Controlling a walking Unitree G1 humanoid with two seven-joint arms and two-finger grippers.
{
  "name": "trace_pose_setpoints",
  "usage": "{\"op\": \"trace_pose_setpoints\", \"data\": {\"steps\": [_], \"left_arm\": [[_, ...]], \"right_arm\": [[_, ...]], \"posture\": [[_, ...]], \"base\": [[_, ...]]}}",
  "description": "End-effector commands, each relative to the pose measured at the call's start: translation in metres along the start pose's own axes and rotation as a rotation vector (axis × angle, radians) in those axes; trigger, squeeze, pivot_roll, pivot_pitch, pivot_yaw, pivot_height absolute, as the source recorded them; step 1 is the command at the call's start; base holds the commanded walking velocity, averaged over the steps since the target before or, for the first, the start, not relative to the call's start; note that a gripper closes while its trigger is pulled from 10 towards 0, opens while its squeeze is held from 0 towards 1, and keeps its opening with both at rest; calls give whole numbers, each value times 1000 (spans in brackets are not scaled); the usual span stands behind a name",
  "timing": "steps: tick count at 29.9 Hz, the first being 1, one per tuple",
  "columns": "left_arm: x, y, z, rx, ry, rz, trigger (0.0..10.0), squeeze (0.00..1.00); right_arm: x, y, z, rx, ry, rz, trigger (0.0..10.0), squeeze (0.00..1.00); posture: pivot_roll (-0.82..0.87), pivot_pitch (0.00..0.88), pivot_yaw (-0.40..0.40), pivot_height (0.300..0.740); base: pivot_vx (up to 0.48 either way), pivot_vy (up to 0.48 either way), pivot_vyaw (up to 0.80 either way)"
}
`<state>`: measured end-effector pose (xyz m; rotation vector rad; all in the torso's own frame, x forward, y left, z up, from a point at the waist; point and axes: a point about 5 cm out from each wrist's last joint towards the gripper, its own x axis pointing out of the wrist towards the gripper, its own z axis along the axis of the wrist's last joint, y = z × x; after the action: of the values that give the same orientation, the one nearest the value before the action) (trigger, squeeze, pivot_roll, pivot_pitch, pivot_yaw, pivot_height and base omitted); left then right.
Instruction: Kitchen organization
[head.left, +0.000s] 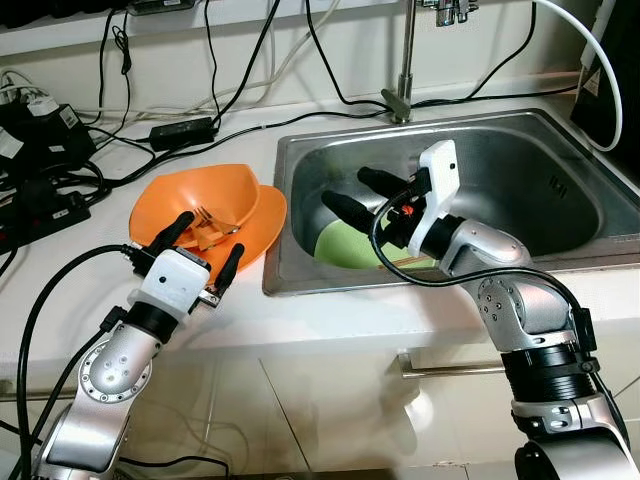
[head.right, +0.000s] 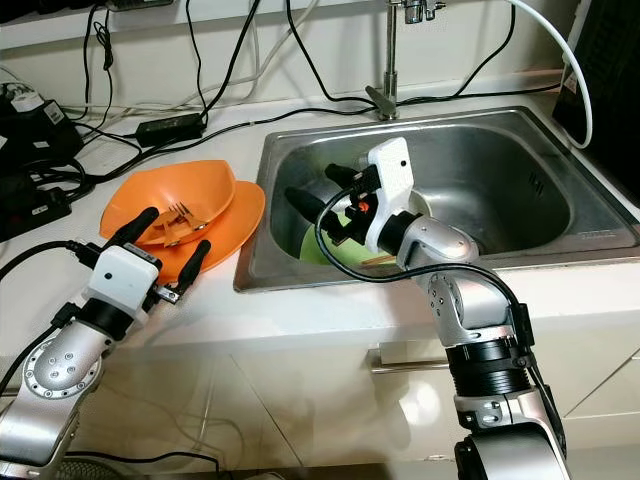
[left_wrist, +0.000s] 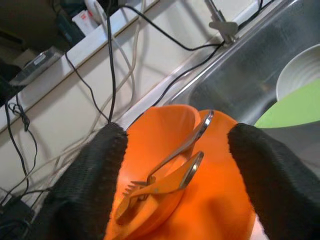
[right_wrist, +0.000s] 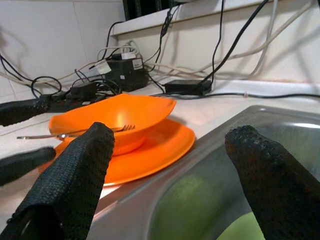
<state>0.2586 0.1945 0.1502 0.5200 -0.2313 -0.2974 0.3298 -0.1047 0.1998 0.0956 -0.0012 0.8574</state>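
Note:
An orange bowl (head.left: 205, 192) sits on an orange plate (head.left: 264, 226) on the counter, left of the sink (head.left: 520, 170). A metal fork (head.left: 207, 218) and a second metal utensil (left_wrist: 197, 134) lie in the bowl. My left gripper (head.left: 211, 235) is open at the plate's near edge, its fingers (left_wrist: 90, 185) spread either side of the bowl, holding nothing. My right gripper (head.left: 345, 186) is open and empty over the sink's left part, pointing toward the bowl (right_wrist: 120, 112). Under it, a green plate (head.left: 345, 248) lies in the sink beside a white bowl (left_wrist: 300, 70).
A faucet (head.left: 403, 60) stands behind the sink. Black cables, a power adapter (head.left: 182, 130) and power strips (head.left: 40, 150) crowd the back left of the counter. A white hose (head.left: 600, 70) hangs at the right. Bare white counter runs along the front edge.

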Motion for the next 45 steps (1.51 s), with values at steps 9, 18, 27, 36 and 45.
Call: {"op": "trace_pose_setpoints", "data": {"steps": [9,18,27,36,45], "left_arm": [[-2,9,-5,19,11,-2,0,0],[-4,13,-11,43,31,1,10000,0],[-4,12,-14,42,37,-17,78,0],[-3,19,-23,77,70,-28,0,0],[5,31,-23,103,57,-11,0,0]], "right_arm": [[2,8,3,16,-2,46,10000,0],[-10,22,-9,23,91,210,10000,0],[-13,27,-11,28,107,245,10000,0],[-15,30,-11,31,107,267,10000,0],[-15,33,-10,33,100,272,10000,0]], "posture": [[10,0,154,740],[9,0,152,740],[7,0,153,740],[4,0,155,740],[-1,0,161,740]], "base": [[0,0,0],[0,0,0],[0,0,0],[0,0,0],[0,0,0]]}}
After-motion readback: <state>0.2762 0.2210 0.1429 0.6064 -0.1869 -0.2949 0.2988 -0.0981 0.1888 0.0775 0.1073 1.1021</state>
